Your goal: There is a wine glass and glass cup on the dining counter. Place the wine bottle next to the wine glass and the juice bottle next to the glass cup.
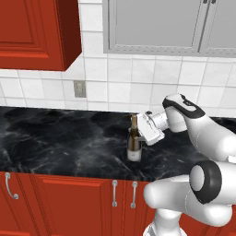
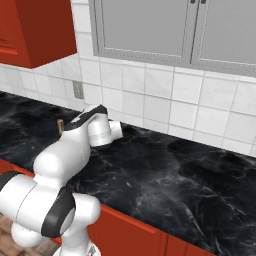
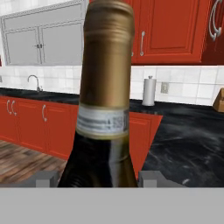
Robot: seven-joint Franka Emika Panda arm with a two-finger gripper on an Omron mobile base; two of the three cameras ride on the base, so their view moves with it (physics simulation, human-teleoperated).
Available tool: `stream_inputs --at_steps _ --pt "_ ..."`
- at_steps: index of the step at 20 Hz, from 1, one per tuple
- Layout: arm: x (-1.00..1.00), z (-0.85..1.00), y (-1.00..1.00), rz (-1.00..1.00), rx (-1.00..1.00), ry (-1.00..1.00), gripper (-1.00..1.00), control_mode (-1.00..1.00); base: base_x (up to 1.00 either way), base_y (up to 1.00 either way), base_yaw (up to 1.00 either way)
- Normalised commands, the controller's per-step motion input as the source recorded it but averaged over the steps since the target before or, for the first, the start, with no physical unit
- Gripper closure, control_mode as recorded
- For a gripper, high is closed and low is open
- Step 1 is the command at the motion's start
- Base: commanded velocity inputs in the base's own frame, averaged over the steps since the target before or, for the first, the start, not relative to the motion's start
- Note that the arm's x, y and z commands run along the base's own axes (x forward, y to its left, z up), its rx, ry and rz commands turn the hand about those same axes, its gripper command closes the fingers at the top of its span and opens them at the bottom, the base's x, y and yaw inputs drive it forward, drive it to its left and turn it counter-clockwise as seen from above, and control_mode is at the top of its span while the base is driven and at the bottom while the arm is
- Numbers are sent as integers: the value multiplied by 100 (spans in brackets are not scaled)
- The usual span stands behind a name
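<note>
One wine bottle (image 1: 134, 143) stands upright on the black marble counter (image 1: 55, 138) of the red cabinets, in front of the white tiled wall. Taking the bottle as reference: one grey wall outlet (image 1: 79, 89) is on the tiles up and to its left in the left base view, one red upper cabinet (image 1: 37, 32) hangs further up-left, and grey-framed cabinet doors (image 1: 156, 25) sit above it.

The gripper (image 1: 144, 133) is level with the bottle's neck and shoulder, coming in from the bottle's right side in the left base view, hand roughly horizontal. In the hand view the gold-foiled neck (image 3: 107, 65) and the narrow pale band below it run up the middle, with one finger tip (image 3: 46, 178) low on the left of the dark shoulder and the other low on the right. The tips straddle the bottle; whether they press on the glass, I cannot tell.

In the right base view the top of the bottle neck (image 2: 60, 125) shows just past the arm's upper link.

Behind the bottle in the hand view: one paper towel roll (image 3: 149, 91), one faucet (image 3: 33, 81), and a second outlet beside the roll.
</note>
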Motion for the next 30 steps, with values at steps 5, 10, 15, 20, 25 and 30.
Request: stream_inputs --at_steps 5,10,15,20,25,30 --pt "0 0 0 0 0 0 100 -100 0 0 0" --pt "0 0 0 0 0 0 100 -100 0 0 0" --pt "0 0 0 0 0 0 100 100 -1 0 0" --pt "0 0 0 0 0 0 100 100 -31 0 0" --pt "0 0 0 0 0 0 100 100 -49 3 0" --pt "0 0 0 0 0 0 100 100 -50 3 0"
